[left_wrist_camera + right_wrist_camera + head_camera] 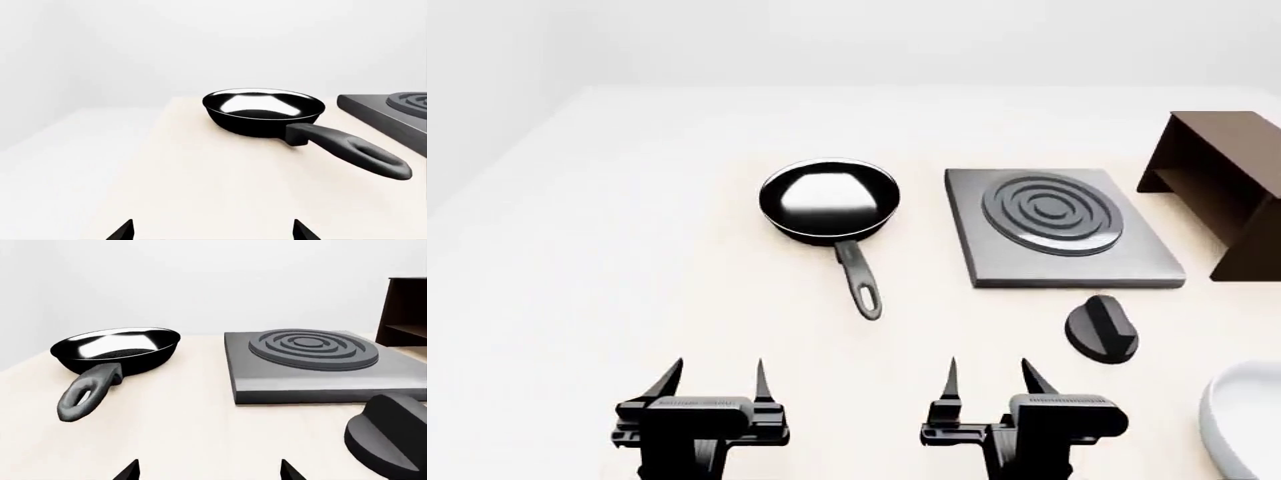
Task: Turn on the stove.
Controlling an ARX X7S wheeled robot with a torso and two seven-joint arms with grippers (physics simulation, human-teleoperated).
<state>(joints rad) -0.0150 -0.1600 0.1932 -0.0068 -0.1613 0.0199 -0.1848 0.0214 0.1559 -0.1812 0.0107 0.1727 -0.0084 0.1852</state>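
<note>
Both end effectors, left point(710, 385) and right point(988, 382), hang with fingers spread wide over the counter point(627, 250), holding and touching nothing; the stove point(1061, 228) lies ahead of the right one, its knob point(1102, 328) just before it, apart from the plate. Only the head view shows the white dish point(1244, 420) at the right edge; the left wrist view shows the pan point(263, 112) and just a stove corner, no knob.

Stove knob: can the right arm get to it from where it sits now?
Probably yes. The knob lies on bare table just ahead and to the right of the open right gripper, in front of the stove. Nothing stands between them; the pan is off to the left.
</note>
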